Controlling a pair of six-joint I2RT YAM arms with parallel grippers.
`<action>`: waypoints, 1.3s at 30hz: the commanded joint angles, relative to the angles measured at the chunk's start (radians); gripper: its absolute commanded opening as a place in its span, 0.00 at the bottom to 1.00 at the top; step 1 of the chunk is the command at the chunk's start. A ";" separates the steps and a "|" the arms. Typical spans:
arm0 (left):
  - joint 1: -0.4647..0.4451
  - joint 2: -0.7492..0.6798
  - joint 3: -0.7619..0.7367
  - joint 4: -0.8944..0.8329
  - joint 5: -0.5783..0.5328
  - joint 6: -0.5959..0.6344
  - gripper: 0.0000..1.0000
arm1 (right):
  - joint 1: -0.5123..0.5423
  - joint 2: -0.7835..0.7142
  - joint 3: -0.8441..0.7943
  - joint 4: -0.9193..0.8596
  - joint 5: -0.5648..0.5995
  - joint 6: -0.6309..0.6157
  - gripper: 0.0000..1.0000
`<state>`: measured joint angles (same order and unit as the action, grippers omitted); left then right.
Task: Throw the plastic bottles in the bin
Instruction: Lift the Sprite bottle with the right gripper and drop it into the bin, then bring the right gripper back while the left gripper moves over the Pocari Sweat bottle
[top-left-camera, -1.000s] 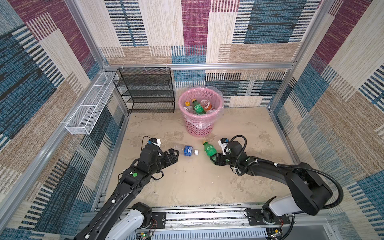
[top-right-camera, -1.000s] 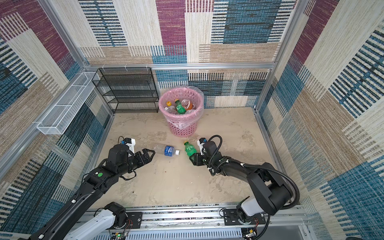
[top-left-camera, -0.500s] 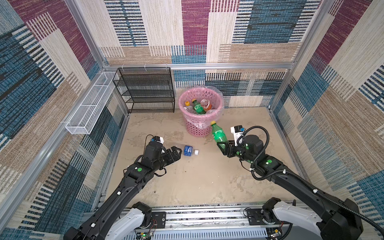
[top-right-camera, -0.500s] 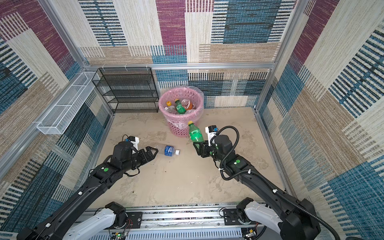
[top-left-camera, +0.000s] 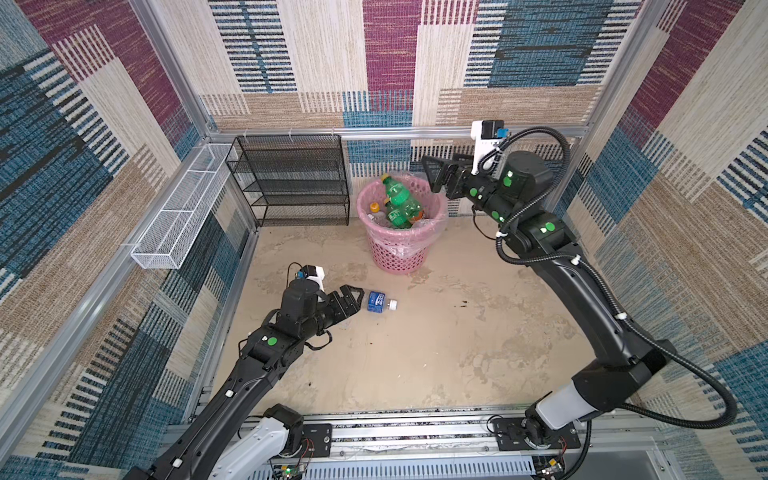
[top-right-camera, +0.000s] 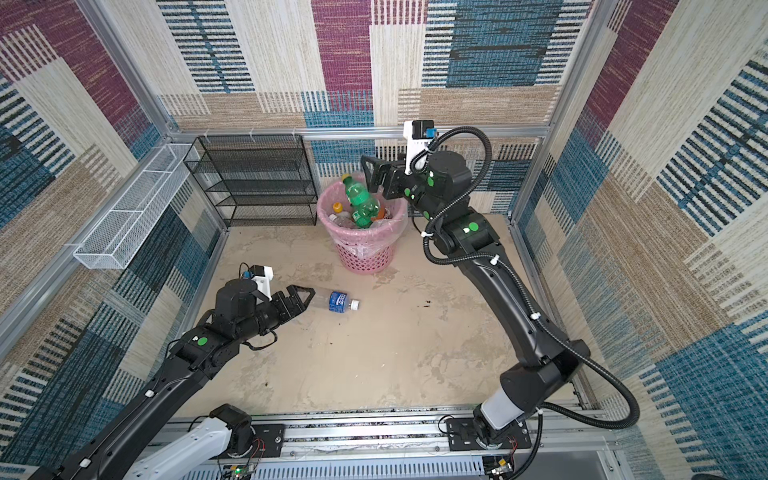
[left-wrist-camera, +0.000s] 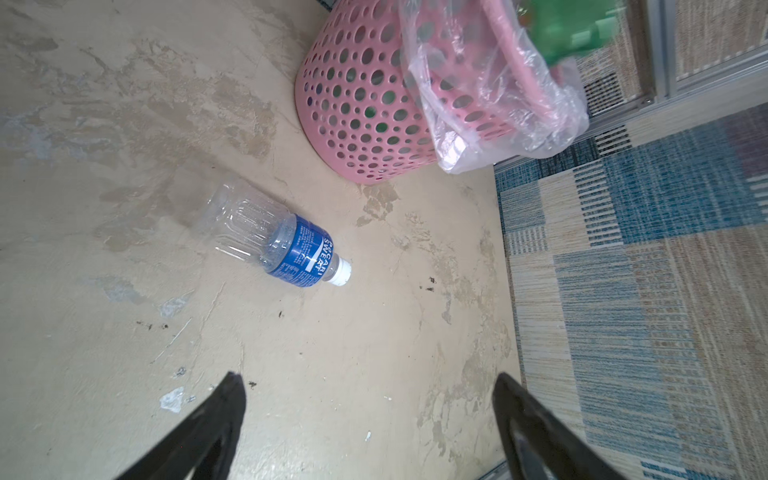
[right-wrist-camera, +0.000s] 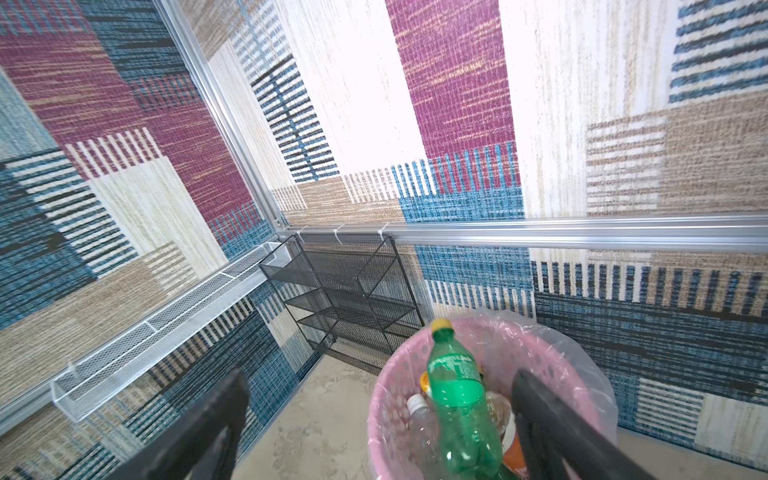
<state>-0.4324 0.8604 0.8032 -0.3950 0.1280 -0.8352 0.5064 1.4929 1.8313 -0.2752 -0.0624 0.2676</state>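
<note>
Hanging wide open above the pink bin (top-left-camera: 399, 253), the right hand (top-left-camera: 432, 174) holds nothing; a green bottle (top-left-camera: 397, 197) leans inside the bin. The left hand (top-left-camera: 355, 301), also wide, is just beside a clear blue-label bottle (top-left-camera: 377, 301) lying on the floor (top-left-camera: 436, 353).

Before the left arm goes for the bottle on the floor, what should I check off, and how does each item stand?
1. Left gripper open: ok.
2. Blue-label bottle lying on its side on the floor, apart from the bin: ok.
3. That bottle between the left jaws: not ok; it lies ahead of them.
4. Right gripper open, holding nothing: ok.
5. Green bottle inside the bin's rim: ok; whether it has settled: cannot tell.
</note>
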 joint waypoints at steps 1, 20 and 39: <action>0.001 -0.015 0.001 -0.040 -0.037 0.022 0.94 | -0.002 -0.107 -0.140 -0.004 0.062 0.000 0.99; 0.000 0.110 -0.024 -0.012 -0.028 -0.033 0.95 | -0.026 -0.459 -1.164 0.163 -0.050 0.238 0.97; -0.002 0.307 -0.089 0.239 -0.126 -0.556 0.98 | -0.026 -0.437 -1.279 0.246 -0.067 0.250 0.97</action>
<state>-0.4343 1.1507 0.7074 -0.2481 0.0521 -1.2987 0.4801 1.0683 0.5579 -0.0647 -0.1307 0.5152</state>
